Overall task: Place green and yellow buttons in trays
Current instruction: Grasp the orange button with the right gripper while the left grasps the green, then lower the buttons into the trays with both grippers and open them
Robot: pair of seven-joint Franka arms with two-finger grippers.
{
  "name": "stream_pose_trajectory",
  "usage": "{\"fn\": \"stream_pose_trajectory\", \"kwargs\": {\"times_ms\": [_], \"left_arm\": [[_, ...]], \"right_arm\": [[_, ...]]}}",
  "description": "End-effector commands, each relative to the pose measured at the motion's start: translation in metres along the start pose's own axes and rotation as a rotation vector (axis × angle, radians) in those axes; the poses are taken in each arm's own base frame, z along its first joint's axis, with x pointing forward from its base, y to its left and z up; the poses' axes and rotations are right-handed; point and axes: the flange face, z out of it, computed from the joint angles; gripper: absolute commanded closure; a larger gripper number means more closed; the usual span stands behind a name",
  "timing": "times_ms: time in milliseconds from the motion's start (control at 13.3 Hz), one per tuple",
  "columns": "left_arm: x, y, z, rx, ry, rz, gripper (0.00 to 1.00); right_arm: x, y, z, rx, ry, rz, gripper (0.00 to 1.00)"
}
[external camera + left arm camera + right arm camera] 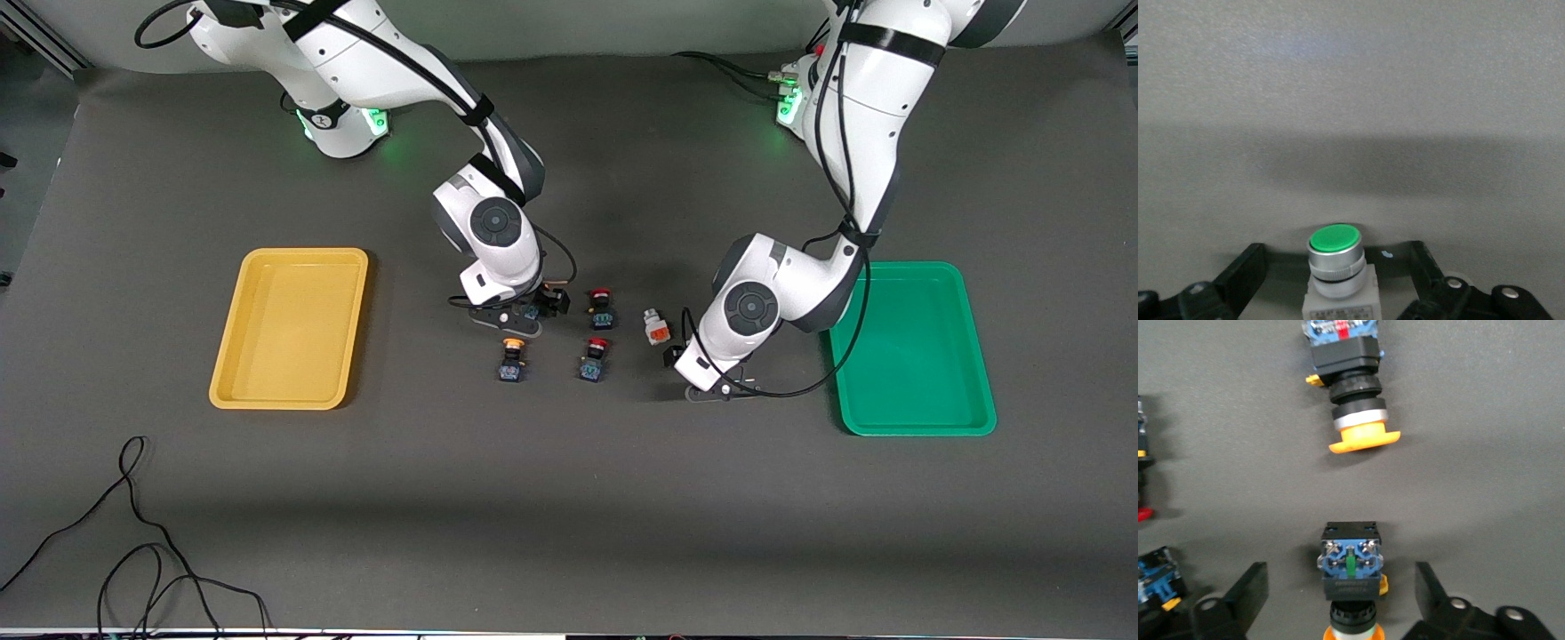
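green button (1334,239) and yellow button (1350,568) sit between spread left (1338,277) and right grippers (1341,593).

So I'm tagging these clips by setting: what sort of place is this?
Probably a robotics lab bench set up for sorting trials. Two white arms stand on a table covered in a dark mat, a yellow tray and a green tray sit toward either end, and loose cables trail across the mat.
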Motion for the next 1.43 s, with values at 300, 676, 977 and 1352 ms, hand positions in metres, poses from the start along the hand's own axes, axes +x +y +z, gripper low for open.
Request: {"fn": "stream_pose_trajectory", "kwargs": {"times_ms": [300,676,977,1352], "left_arm": [[-0.024,0.012,-0.007,0.016,-0.009,-0.031,1.00],[0.004,-0.012,-0.075,0.050,-0.042,-0.059,1.00],[0.019,-0.056,-0.174,0.102,-0.119,-0.015,1.00],[0.056,-0.180,-0.205,0.085,-0.133,0.144,1.00]], "right_arm": [[0.000,0.001,0.005,0.006,0.023,0.003,0.76],[0.014,-0.003,-0.054,-0.007,0.016,0.000,0.77],[0.059,0.019,-0.140,-0.102,-0.040,-0.095,0.77],[0.149,0.143,-0.192,-0.132,-0.072,-0.391,0.77]]}}
